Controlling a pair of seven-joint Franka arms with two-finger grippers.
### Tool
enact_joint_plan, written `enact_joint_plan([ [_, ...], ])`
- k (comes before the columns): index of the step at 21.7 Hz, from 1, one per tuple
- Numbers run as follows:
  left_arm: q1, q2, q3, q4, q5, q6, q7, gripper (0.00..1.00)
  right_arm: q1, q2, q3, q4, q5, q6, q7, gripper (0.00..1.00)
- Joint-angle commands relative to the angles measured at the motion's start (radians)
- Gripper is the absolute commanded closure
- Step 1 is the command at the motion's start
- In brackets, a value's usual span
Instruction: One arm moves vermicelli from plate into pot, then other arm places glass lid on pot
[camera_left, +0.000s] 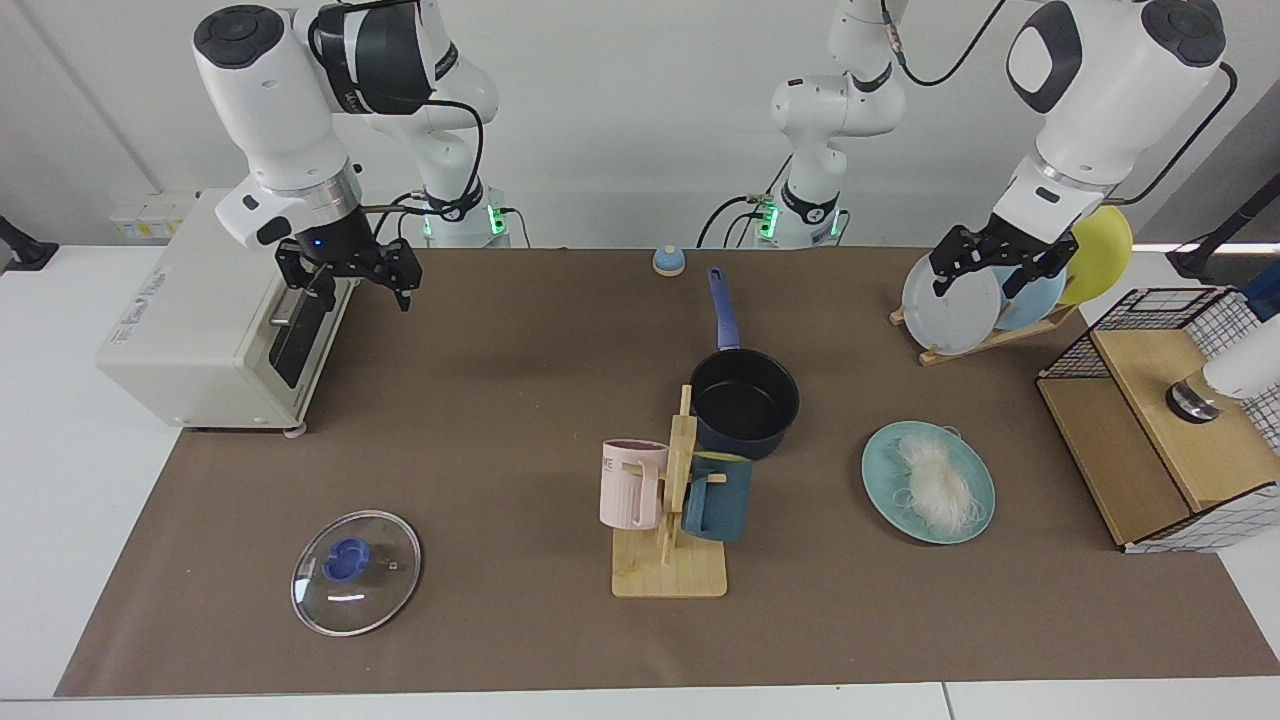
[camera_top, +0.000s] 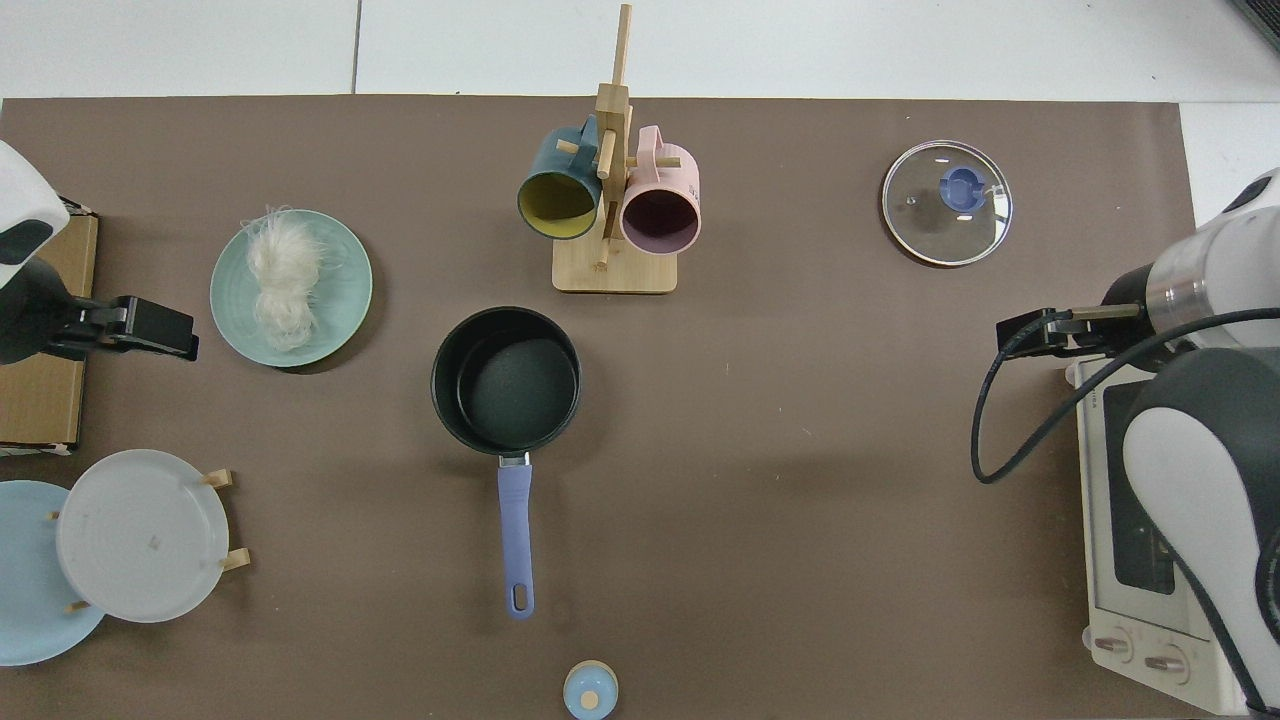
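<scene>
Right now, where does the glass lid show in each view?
Facing view: glass lid lies flat at lower left, near the table's front edge.
Top view: glass lid at upper right.
Shared landmark: the wooden mug rack, beside it in both.

Vermicelli (camera_left: 938, 482) on plate (camera_left: 885, 490), pot (camera_left: 745, 400) mid-table behind mug rack (camera_left: 672, 520), glass lid (camera_left: 355, 571) well apart.

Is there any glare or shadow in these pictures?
Facing view: a bright streak of glare on the lid; soft shadows beside the pot and mug rack. Top view: white reflections on the lid; a dark shadow under the plate.
</scene>
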Motion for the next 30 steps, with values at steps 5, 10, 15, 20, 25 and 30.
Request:
enact_joint_plan([
  [5, -0.011, -0.010, 0.004, -0.004, 0.015, -0.024, -0.017, 0.00, -0.001, -0.019, -0.001, -0.016, 0.014, -0.010, -0.020, 0.00],
  [10, -0.011, -0.010, 0.002, -0.004, 0.015, -0.022, -0.018, 0.00, -0.003, -0.019, -0.001, -0.016, 0.014, -0.010, -0.020, 0.00],
  [15, -0.013, -0.009, -0.002, -0.004, 0.010, -0.019, -0.052, 0.00, -0.003, -0.019, -0.001, -0.016, 0.014, -0.008, -0.020, 0.00],
  [20, -0.011, -0.009, -0.009, -0.004, 0.000, -0.016, -0.053, 0.00, -0.003, -0.019, -0.001, -0.015, 0.014, -0.008, -0.020, 0.00],
  [25, -0.013, -0.009, -0.007, -0.004, 0.001, -0.013, -0.053, 0.00, -0.003, -0.019, -0.001, -0.015, 0.014, -0.008, -0.020, 0.00],
  [30, -0.011, -0.009, -0.007, -0.004, 0.001, -0.015, -0.055, 0.00, -0.004, -0.019, -0.001, -0.015, 0.014, -0.008, -0.022, 0.00],
])
